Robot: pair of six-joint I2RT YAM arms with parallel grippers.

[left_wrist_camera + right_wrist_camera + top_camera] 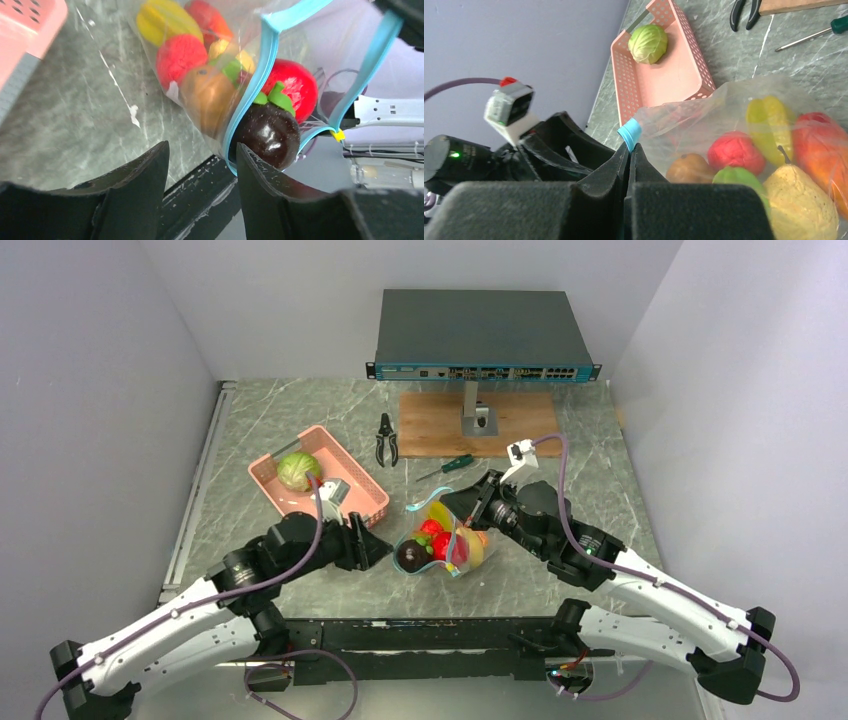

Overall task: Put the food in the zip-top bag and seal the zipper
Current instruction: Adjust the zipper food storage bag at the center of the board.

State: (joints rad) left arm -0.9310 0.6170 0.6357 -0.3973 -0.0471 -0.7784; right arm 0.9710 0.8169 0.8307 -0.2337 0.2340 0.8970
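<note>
The clear zip-top bag (462,548) lies at the table's middle with several toy fruits inside. Its teal zipper (256,82) gapes open at the mouth. A dark mangosteen (270,134) sits in that mouth with a red fruit (296,82) behind it. My left gripper (201,147) is open just in front of the mouth; its right finger (260,180) is close to the mangosteen and the zipper's lip, and nothing lies between the fingers. My right gripper (630,147) is shut on one end of the zipper (629,134), holding the bag's (704,112) edge up.
A pink basket (352,480) holding a green cabbage (298,470) stands left of the bag, close to my left arm. Behind lie black pliers (386,440), a green-handled screwdriver (447,466), a wooden board (430,425) and a raised network switch (483,335).
</note>
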